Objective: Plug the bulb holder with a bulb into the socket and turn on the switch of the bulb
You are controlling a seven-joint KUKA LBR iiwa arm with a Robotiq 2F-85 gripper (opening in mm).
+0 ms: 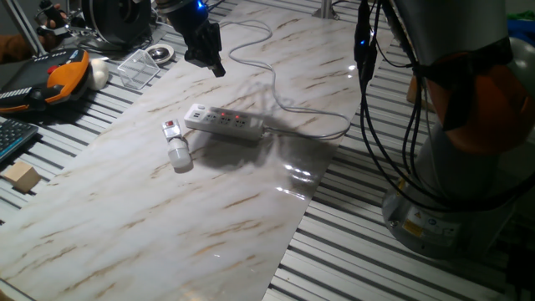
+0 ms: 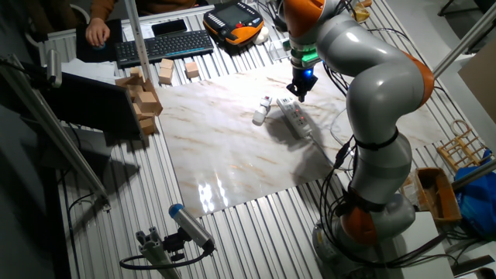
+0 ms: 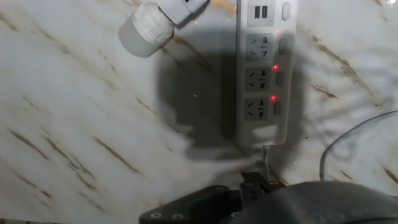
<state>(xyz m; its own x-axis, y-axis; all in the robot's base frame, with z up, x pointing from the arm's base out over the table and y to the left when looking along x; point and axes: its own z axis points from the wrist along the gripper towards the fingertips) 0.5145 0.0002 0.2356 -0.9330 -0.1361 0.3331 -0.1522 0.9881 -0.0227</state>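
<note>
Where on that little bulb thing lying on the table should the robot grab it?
Probably the boxy bulb holder, not the rounded bulb. It lies flat beside the socket, so coming from above and closing on its flat sides seems safest.

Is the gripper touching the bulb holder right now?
Apart. In one fixed view the gripper hangs above the marble, well clear of the bulb holder, which lies beside the socket.

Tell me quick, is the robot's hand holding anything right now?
Gripper: holding nothing, up above the socket; its jaws are closed.
</note>
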